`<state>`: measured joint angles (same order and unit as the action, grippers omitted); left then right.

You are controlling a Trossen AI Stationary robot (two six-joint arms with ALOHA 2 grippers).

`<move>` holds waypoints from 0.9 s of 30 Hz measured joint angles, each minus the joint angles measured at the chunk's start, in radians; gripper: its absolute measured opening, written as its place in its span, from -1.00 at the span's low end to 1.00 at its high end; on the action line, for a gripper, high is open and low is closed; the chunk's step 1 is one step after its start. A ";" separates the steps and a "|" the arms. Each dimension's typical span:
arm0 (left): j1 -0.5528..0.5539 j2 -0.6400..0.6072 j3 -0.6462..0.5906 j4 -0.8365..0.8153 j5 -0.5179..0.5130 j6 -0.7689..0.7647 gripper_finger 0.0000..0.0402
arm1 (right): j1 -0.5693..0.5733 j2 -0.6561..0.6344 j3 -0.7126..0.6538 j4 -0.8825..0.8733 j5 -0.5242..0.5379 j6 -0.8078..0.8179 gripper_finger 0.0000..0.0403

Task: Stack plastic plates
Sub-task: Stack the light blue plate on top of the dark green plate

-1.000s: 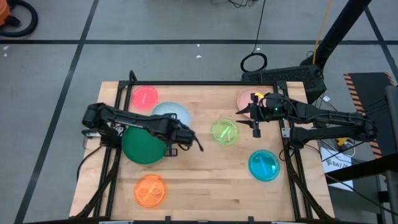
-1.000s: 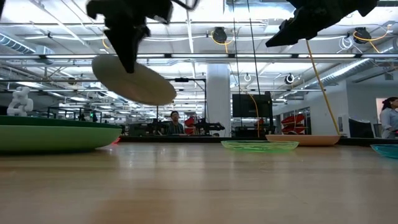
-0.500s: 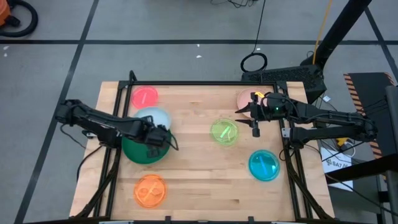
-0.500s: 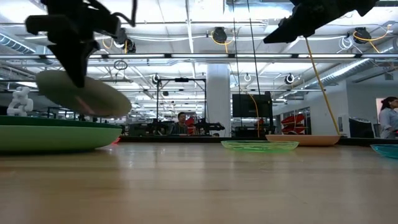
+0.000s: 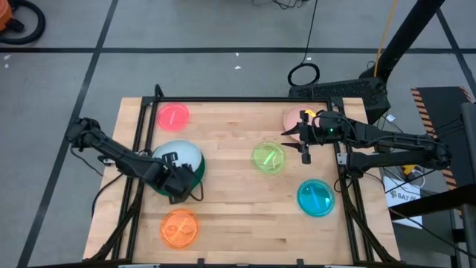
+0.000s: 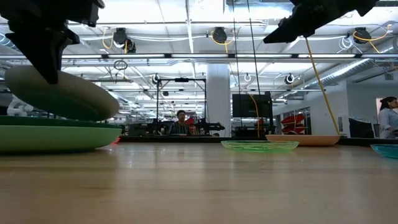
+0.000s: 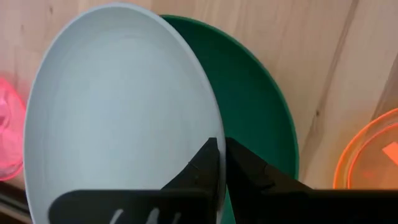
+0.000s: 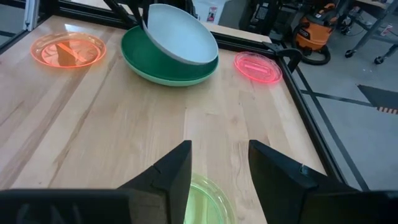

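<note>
My left gripper is shut on the pale blue plate, which it holds tilted over the dark green plate. That plate lies in the light green one at the table's left. My right gripper hangs open above the translucent lime plate. The red-pink plate, salmon plate, blue plate and orange plate lie flat on the wood. My left gripper pinches the pale blue plate's rim on its raised, near side, one finger on the upper face and one underneath. The fingers come from above. The plate slopes down toward the far edge. Whether its low edge touches the green stack, I cannot tell.
Black rails run along the table's left, right and far sides. Bare wood lies between the orange and blue plates. People sit in the room far behind the table.
My left gripper has carried the pale blue plate toward the table's left, then toward the near edge, and down. The plate, still tilted, has come from beside the green stack to low over it. My right arm has kept still.
</note>
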<state>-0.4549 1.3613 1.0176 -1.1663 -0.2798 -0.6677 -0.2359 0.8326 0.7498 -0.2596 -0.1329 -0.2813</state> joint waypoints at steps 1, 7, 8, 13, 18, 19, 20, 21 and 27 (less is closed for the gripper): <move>-0.005 0.000 0.000 -0.007 -0.006 -0.007 -0.88 | 0.000 0.000 0.000 0.000 0.000 0.000 -0.25; -0.026 -0.001 -0.061 0.004 -0.010 -0.045 -0.88 | 0.000 0.000 0.000 0.000 0.000 0.000 -0.25; -0.027 -0.001 -0.080 0.022 -0.010 -0.048 -0.88 | 0.000 0.000 0.000 0.000 0.000 -0.001 -0.25; -0.032 -0.001 -0.173 0.115 -0.010 -0.074 -0.88 | 0.000 0.000 0.000 0.001 0.000 -0.005 -0.25; -0.032 0.000 -0.193 0.129 -0.015 -0.094 -0.88 | 0.000 0.000 0.000 0.001 0.000 -0.007 -0.25; -0.032 0.000 -0.193 0.129 -0.016 -0.098 -0.88 | 0.000 0.000 0.000 0.001 0.000 -0.007 -0.25; -0.032 0.000 -0.193 0.129 -0.017 -0.103 -0.88 | 0.000 0.000 0.000 0.001 0.000 -0.007 -0.25; -0.032 0.000 -0.193 0.129 -0.018 -0.106 -0.88 | 0.000 0.000 0.000 0.001 0.000 -0.007 -0.25; -0.031 0.000 -0.193 0.131 -0.009 -0.123 -0.85 | 0.000 0.000 0.000 0.001 0.000 -0.007 -0.25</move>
<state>-0.4862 1.3609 0.8242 -1.0349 -0.2884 -0.7906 -0.2359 0.8326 0.7498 -0.2588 -0.1326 -0.2886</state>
